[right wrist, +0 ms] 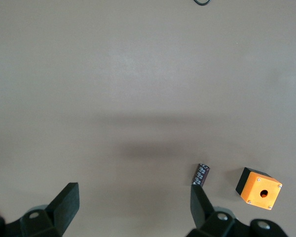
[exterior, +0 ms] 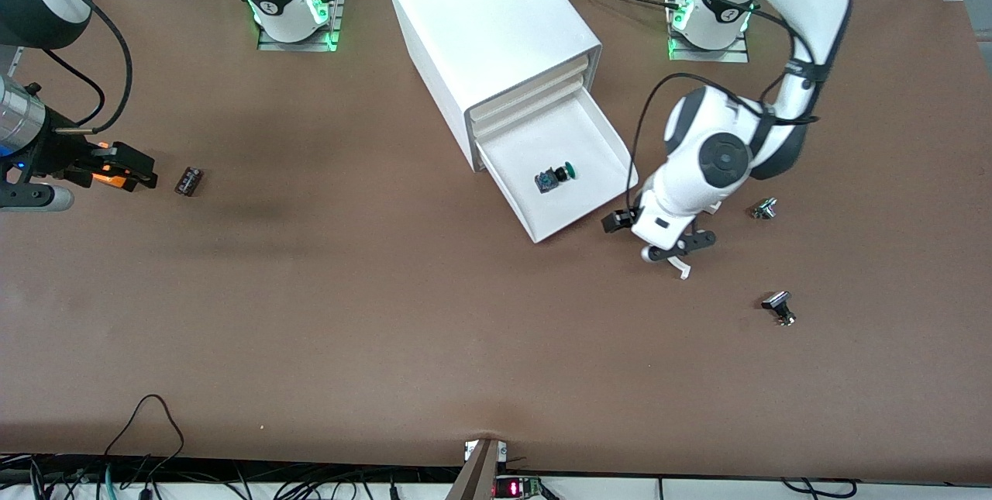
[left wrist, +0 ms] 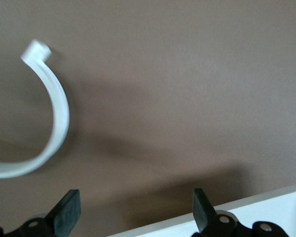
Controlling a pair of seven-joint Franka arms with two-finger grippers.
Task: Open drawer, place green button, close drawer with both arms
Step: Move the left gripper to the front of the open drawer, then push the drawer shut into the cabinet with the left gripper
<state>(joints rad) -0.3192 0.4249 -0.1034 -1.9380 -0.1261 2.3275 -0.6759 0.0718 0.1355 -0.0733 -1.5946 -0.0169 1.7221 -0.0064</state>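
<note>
The lowest drawer (exterior: 583, 215) of the white cabinet (exterior: 488, 27) is pulled out. The green-capped button (exterior: 556, 177) lies on its side in the tray. My left gripper (exterior: 676, 250) is open and empty, low over the table beside the drawer's front corner at the left arm's end. In the left wrist view its gripper (left wrist: 135, 203) is wide open, with the drawer's white edge (left wrist: 266, 207) by one finger. My right gripper (exterior: 128, 170) is open and empty over the right arm's end of the table; its wrist view (right wrist: 133, 198) shows bare table between the fingers.
A curved white plastic strip (exterior: 683, 267) (left wrist: 54, 123) lies by the left gripper. Two black-and-silver parts (exterior: 764, 209) (exterior: 779, 308) lie toward the left arm's end. An orange box with a hole (right wrist: 259, 188) (exterior: 108, 178) and a small dark cylinder (exterior: 188, 181) (right wrist: 201, 174) lie by the right gripper.
</note>
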